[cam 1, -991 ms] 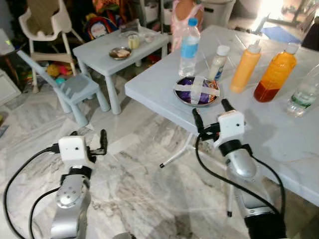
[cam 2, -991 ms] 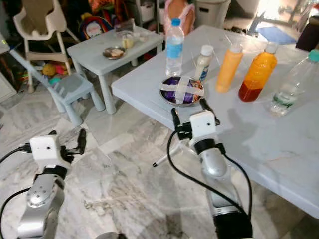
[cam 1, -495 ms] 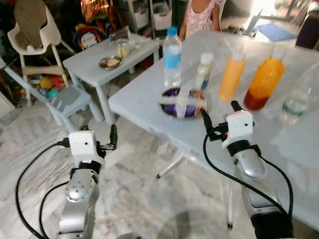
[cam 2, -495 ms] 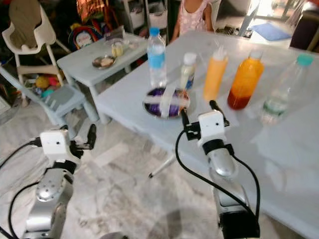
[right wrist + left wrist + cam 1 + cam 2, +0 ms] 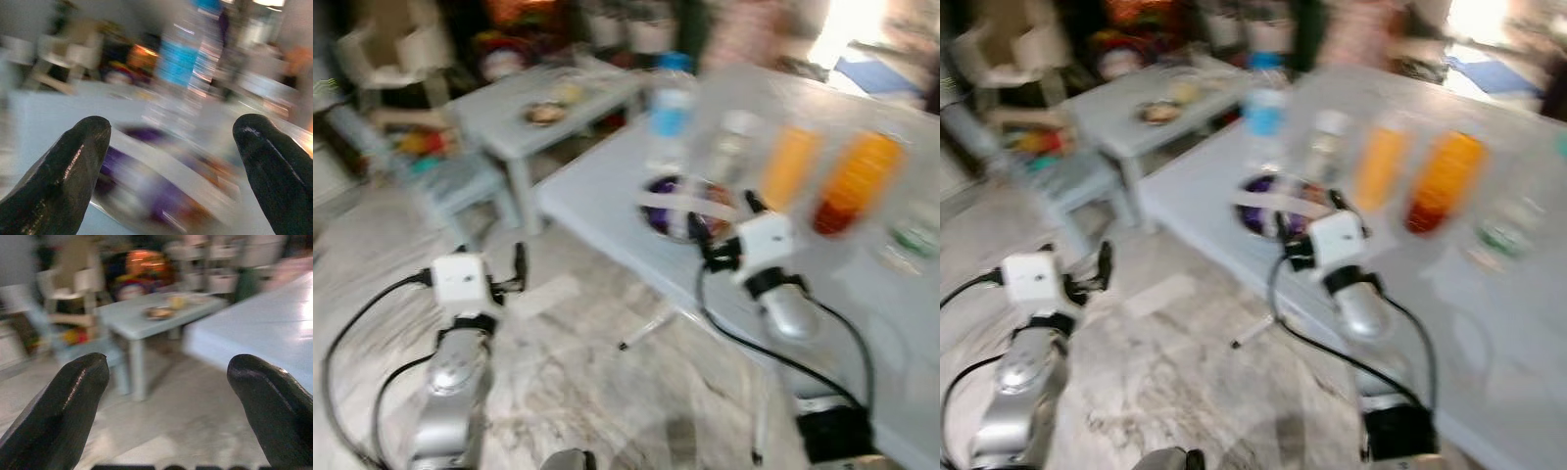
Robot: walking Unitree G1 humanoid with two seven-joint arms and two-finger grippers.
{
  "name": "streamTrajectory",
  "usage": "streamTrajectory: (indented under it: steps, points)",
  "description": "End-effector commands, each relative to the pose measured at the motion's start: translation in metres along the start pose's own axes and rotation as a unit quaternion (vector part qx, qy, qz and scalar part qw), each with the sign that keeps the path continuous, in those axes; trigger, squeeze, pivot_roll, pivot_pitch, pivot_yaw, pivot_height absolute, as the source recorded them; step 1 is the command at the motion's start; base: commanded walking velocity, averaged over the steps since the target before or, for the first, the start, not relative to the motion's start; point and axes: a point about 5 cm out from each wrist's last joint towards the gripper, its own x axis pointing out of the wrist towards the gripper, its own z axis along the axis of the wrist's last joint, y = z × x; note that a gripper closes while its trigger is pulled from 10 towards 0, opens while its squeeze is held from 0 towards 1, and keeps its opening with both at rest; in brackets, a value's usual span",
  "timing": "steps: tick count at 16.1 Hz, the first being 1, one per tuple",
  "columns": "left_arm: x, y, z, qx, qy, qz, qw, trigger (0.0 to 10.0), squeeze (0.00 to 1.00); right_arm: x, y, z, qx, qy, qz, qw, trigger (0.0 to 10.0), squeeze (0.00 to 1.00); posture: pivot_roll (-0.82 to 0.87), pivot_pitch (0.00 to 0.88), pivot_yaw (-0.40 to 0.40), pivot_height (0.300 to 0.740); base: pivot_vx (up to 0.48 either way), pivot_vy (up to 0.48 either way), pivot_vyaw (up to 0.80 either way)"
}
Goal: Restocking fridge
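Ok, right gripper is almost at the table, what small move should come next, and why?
Probably ease the right gripper forward to the metal bowl in front of it. Its fingers are spread wide and hold nothing, and the water bottle stands just behind. The views are blurred, so go slowly. The left gripper hangs over the floor.

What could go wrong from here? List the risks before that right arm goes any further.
1. The right gripper, fingers open, sits at the rim of the round metal bowl with purple contents; pushing on could shove it into the clear water bottle with a blue label or the small white-capped bottle behind it.
2. The tall bottles stand close together, so one knock may topple several.
3. The views are blurred, so aim may be off.
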Motion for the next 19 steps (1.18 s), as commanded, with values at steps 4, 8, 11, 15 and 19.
streamTrajectory:
  steps: [4,8,11,15,19]
  points:
    - [0.001,-0.002,0.0,0.001,0.004,0.003,1.0,10.0,0.0,0.008,0.002,-0.005,-0.013,0.018,0.028,0.999,10.0,0.0,-0.05,0.064,0.048,0.74,0.0,0.0,0.0]
    - [-0.001,-0.003,-0.001,0.001,0.009,0.003,1.0,10.0,0.0,0.01,-0.003,-0.015,-0.02,0.054,0.047,0.997,10.0,0.0,-0.05,0.074,0.048,0.74,0.0,0.0,0.0]
    - [0.001,-0.005,-0.002,0.002,0.014,-0.001,1.0,10.0,0.0,0.01,0.0,-0.026,-0.049,0.093,0.12,0.987,10.0,0.0,-0.05,0.079,0.05,0.74,0.0,0.0,0.0]
    - [0.003,-0.007,-0.001,0.003,0.018,-0.006,1.0,10.0,0.0,0.018,-0.009,-0.027,-0.089,0.105,0.168,0.976,10.0,0.0,-0.04,0.087,0.05,0.74,0.0,0.0,0.0]
    - [0.001,-0.008,-0.003,0.007,0.025,-0.009,1.0,10.0,0.0,0.024,-0.025,-0.032,-0.112,0.145,0.21,0.96,10.0,0.0,-0.03,0.095,0.052,0.74,0.0,0.0,0.0]
